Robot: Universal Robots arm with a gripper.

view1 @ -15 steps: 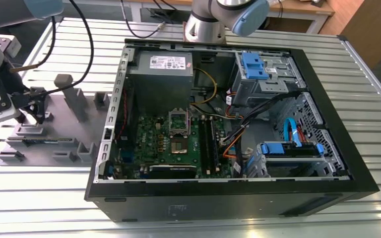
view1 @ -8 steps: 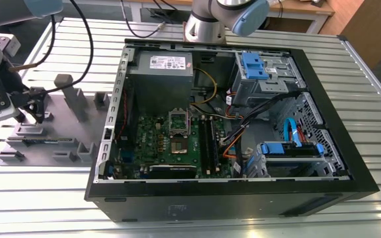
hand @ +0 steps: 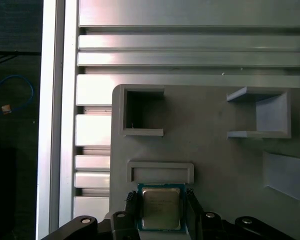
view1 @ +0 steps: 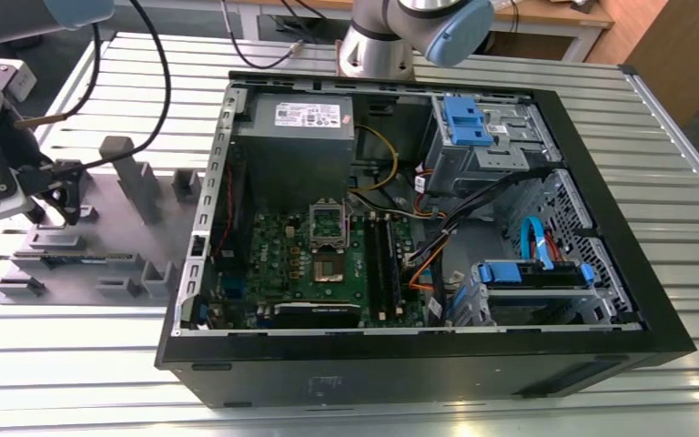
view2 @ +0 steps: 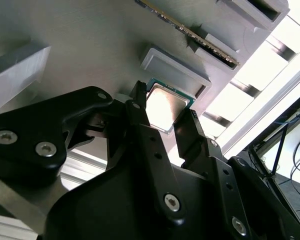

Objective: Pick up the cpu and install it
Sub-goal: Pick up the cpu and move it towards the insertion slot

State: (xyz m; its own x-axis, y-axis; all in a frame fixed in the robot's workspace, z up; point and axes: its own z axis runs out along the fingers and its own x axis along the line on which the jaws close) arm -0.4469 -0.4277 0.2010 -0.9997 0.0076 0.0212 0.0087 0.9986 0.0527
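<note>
- Over the grey fixture plate, the claw straddles the cpu, one finger along each opposite edge, a stance suited to lifting it flat.
- Well apart, the open computer case exposes the green board, where the cpu belongs.

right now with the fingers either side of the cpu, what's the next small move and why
Probably lift the cpu with the gripper: in both wrist views its closed fingers hold the chip's opposite edges, while it lies flat on the grey fixture plate.
</note>
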